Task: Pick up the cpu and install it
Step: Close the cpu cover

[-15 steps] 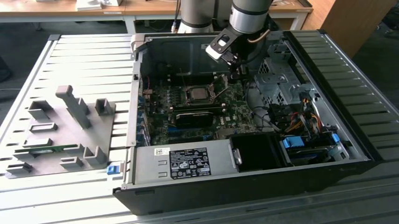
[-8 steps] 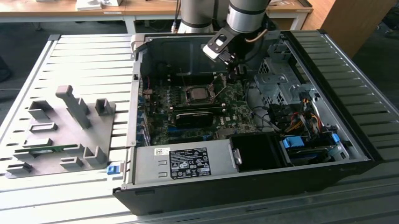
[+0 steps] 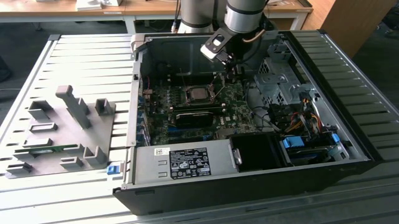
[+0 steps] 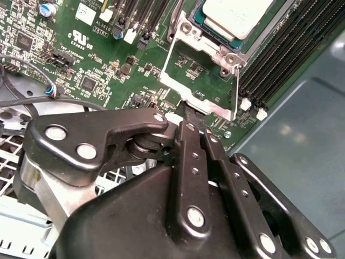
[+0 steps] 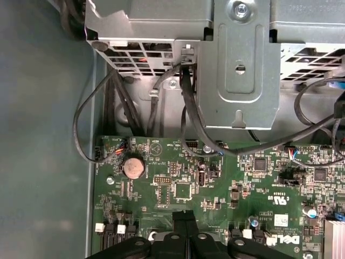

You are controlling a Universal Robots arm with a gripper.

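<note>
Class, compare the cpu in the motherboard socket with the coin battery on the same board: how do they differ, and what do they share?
Shape: the cpu is square, the coin battery round. Setting: the cpu lies in its socket beside an opened metal frame; the coin battery sits near the edge of the motherboard. Shared: both are flat, metal-faced and mounted on that green board.
</note>
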